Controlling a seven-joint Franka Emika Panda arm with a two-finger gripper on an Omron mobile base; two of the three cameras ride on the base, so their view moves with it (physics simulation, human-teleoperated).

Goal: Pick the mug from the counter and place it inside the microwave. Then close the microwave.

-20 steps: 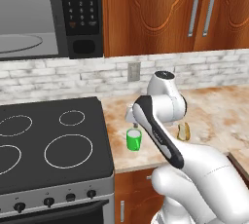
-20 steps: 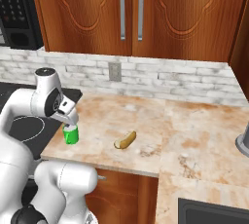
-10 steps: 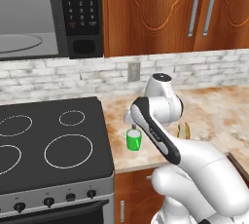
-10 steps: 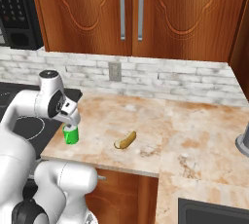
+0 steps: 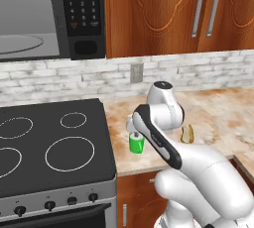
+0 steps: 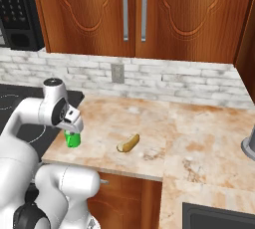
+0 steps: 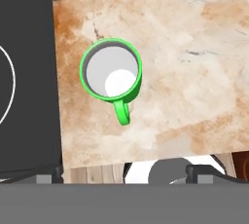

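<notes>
The green mug point(image 5: 136, 142) stands upright on the beige counter point(image 5: 218, 113), close to the stovetop's edge. Seen from above in the hand view, the mug point(image 7: 111, 69) is empty, with its handle point(image 7: 122, 113) pointing toward the bottom of the picture. My gripper point(image 5: 133, 126) hangs just above the mug and is open; it is apart from the mug, its dark fingertips point(image 7: 48, 177) spread wide. From the right, the gripper point(image 6: 73, 124) sits over the mug point(image 6: 72, 139). The black microwave point(image 5: 82, 14) hangs at upper left, its grey inside and turntable point(image 5: 20, 43) showing.
A black stovetop point(image 5: 49, 142) with white rings lies left of the mug. A small brown-and-yellow food item point(image 6: 128, 143) lies on the counter point(image 6: 189, 128) to the right. Wooden wall cabinets point(image 6: 134, 14) hang above, and a grey machine point(image 6: 249, 146) stands at the far right.
The hand has come down a little closer to the mug. The mug has stayed in place and the jaws have stayed open.
</notes>
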